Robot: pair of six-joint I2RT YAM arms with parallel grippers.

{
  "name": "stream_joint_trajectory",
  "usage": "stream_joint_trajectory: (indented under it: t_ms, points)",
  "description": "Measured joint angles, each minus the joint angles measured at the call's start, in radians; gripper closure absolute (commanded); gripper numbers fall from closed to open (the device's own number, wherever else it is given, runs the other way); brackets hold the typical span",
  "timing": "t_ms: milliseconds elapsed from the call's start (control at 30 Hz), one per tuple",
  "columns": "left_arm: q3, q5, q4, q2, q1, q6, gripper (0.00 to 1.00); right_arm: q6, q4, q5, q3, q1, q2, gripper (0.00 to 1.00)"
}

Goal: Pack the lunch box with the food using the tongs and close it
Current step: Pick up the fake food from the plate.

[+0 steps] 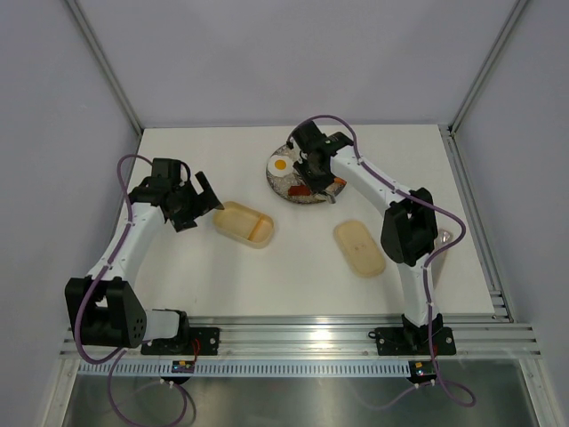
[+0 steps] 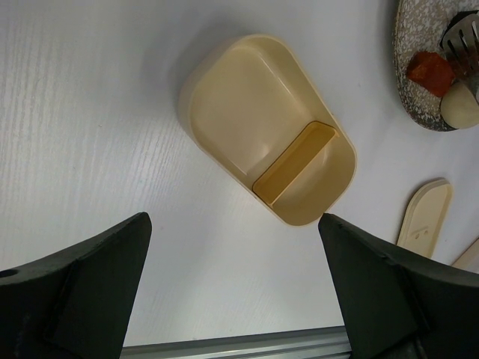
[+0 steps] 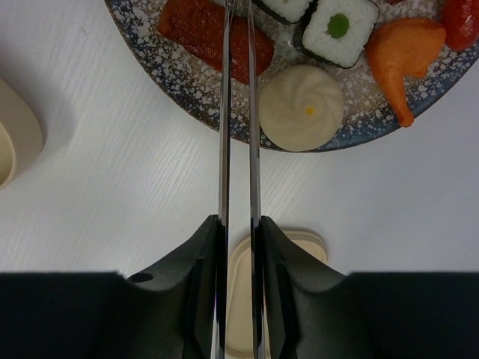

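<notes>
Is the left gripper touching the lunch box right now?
Apart. The left wrist view shows bare white table between the lunch box and the open left gripper.

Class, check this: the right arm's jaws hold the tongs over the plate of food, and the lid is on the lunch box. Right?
No. The top external view shows the lid lying on the table, apart from the open lunch box. The right arm's jaws do hold the tongs over the plate of food.
</notes>
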Motion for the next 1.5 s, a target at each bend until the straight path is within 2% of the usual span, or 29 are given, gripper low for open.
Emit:
stream_joint_trajectory:
  t_ms: [500,867,1167,1500]
  points:
    - [0.000,0.000,0.000,-0.002,0.000,0.000,0.01,0.016,0.004,-0.005,-0.072,0.000,-0.023,0.66]
    - [0.000,0.001,0.001,-0.002,0.000,0.000,0.01,0.046,0.006,-0.017,-0.095,0.000,-0.103,0.66]
    - [0.000,0.001,0.001,-0.002,0.000,0.000,0.01,0.030,-0.026,-0.039,-0.095,0.000,-0.207,0.52]
    - [0.000,0.001,0.001,-0.002,0.000,0.000,0.01,-0.010,-0.095,-0.056,-0.098,0.000,-0.209,0.49]
